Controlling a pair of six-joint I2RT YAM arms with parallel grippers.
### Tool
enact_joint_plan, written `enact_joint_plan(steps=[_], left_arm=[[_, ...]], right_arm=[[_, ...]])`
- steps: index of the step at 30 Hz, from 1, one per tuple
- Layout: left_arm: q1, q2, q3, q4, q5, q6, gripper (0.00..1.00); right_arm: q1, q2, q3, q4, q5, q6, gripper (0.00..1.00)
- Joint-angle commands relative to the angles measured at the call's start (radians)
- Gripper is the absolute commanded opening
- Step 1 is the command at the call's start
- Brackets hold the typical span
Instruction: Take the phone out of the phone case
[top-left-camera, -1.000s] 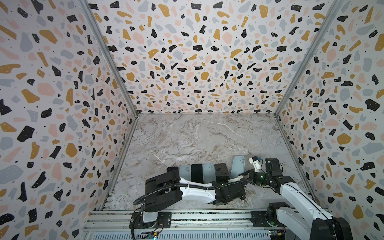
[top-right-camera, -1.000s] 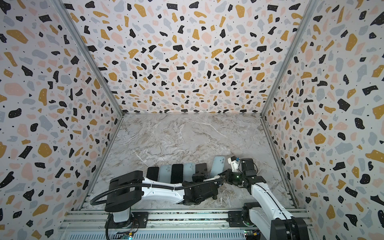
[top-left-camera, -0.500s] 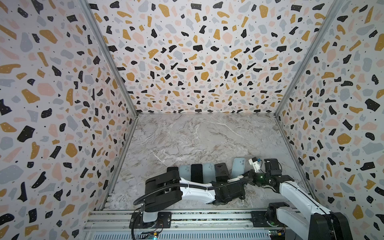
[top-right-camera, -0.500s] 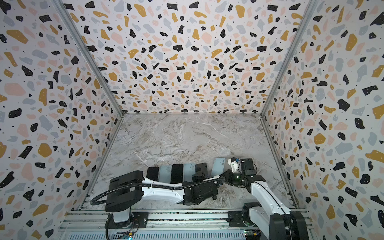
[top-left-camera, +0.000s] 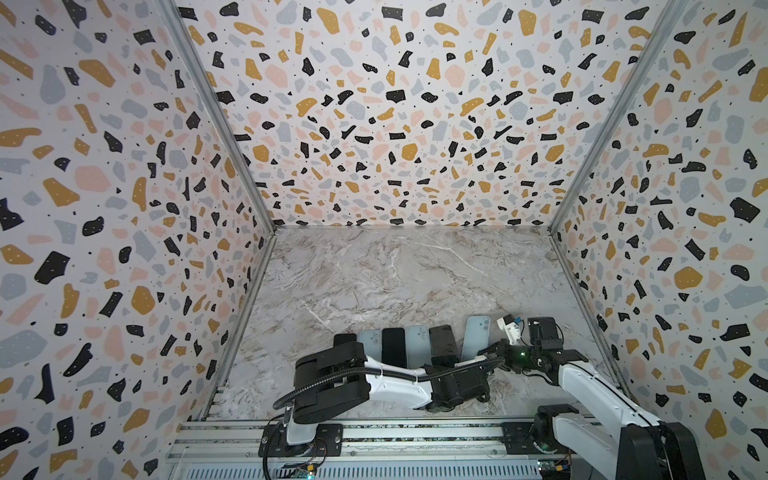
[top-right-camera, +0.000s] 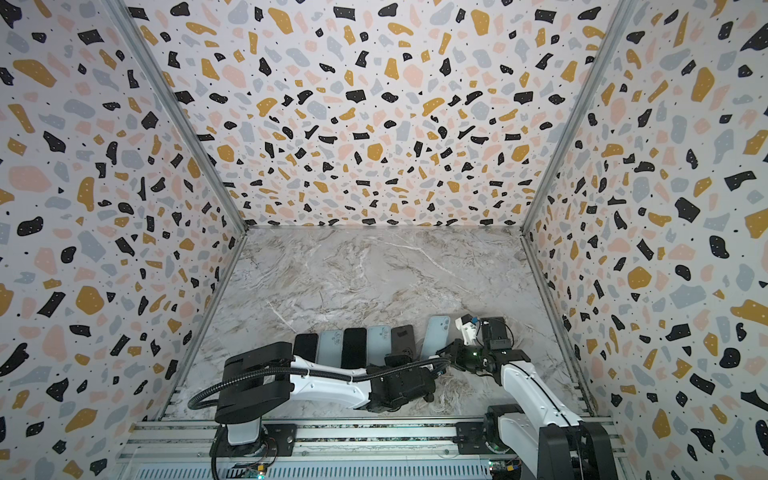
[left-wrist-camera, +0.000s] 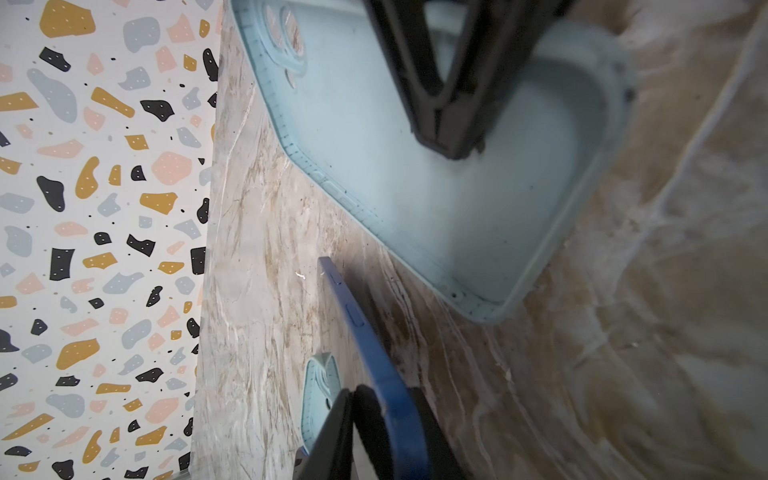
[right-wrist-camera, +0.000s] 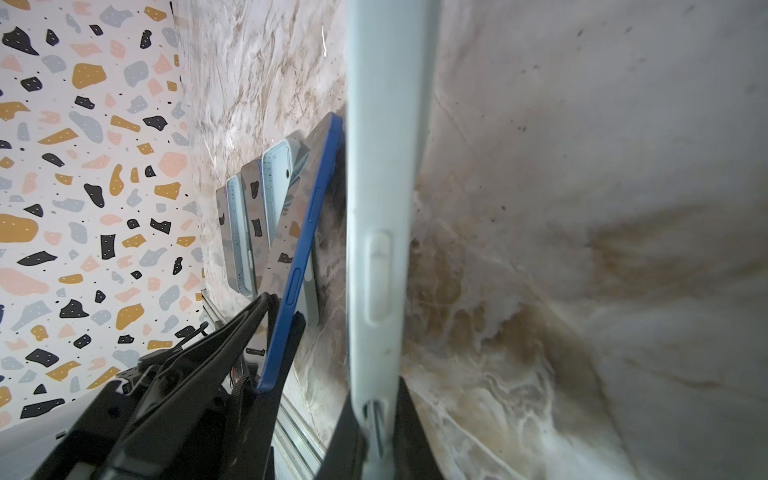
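- The marble table (top-left-camera: 395, 270) carries a row of spare phones and cases (top-left-camera: 390, 345) along its near edge, in both top views.
- The phone case (right-wrist-camera: 386, 166) is pale blue and empty. It is raised on edge at the row's right end, with its hollow side turned toward the phone.
- The phone (right-wrist-camera: 303, 232), blue-edged, is already out. It stands tilted between the case and the row, just beside the case but apart from it. Its long axis runs straight ahead of the jaws toward the back wall (top-left-camera: 395, 124).
- The right gripper (right-wrist-camera: 376, 411) is clamped on the case's near end.
- The left gripper (left-wrist-camera: 384, 401) has narrow jaws, one finger on each face of the phone's near end. Whether they pinch cannot be told.
- The left arm is the nearer one, so laying the phone flat likely falls to it.
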Motion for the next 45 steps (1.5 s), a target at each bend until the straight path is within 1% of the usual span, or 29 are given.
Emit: enact_joint_plan(steps=[1,8,11,20,25,29,31,32,33,35,36,38,40,42,45], left_arm=[[0.002,0.010,-0.012,0.024,0.018,-0.032,0.26],[0.002,0.008,-0.023,0.031,0.037,-0.041,0.32],[0.002,0.008,-0.023,0.037,0.039,-0.044,0.37],[0.002,0.015,-0.024,0.048,0.042,-0.055,0.44],[0.002,-0.017,-0.027,0.058,0.057,-0.073,0.49],[0.004,-0.072,-0.025,0.055,0.049,-0.102,0.54],[0.012,-0.119,-0.027,0.046,0.035,-0.133,0.59],[0.022,-0.152,-0.032,0.041,0.032,-0.154,0.71],[0.034,-0.189,-0.039,0.037,0.036,-0.180,0.78],[0.066,-0.265,-0.055,0.031,0.061,-0.239,0.83],[0.088,-0.307,-0.065,0.027,0.080,-0.273,0.90],[0.131,-0.374,-0.073,0.006,0.115,-0.337,0.99],[0.160,-0.421,-0.067,-0.038,0.129,-0.388,1.00],[0.181,-0.461,-0.053,-0.091,0.111,-0.444,1.00],[0.228,-0.532,-0.059,-0.133,0.127,-0.514,1.00]], right_arm=[[-0.003,-0.010,0.037,-0.010,0.002,-0.015,0.00],[-0.003,-0.009,0.036,-0.008,0.008,-0.013,0.00],[-0.003,-0.008,0.036,-0.009,0.008,-0.015,0.00],[-0.003,-0.009,0.037,-0.008,0.012,-0.013,0.00],[-0.003,-0.006,0.042,-0.008,0.022,-0.013,0.00],[-0.003,0.005,0.048,-0.014,0.043,-0.023,0.00],[-0.003,0.010,0.048,-0.015,0.055,-0.026,0.00],[-0.003,0.012,0.048,-0.012,0.057,-0.027,0.00],[-0.002,0.016,0.051,-0.014,0.065,-0.028,0.00],[0.007,0.025,0.057,-0.016,0.085,-0.031,0.00],[0.019,0.032,0.063,-0.015,0.097,-0.033,0.00],[0.059,0.054,0.085,-0.026,0.148,-0.036,0.00],[0.099,0.085,0.110,-0.044,0.188,-0.043,0.00],[0.108,0.114,0.119,-0.043,0.202,-0.045,0.00],[0.116,0.146,0.124,-0.034,0.225,-0.047,0.00]])
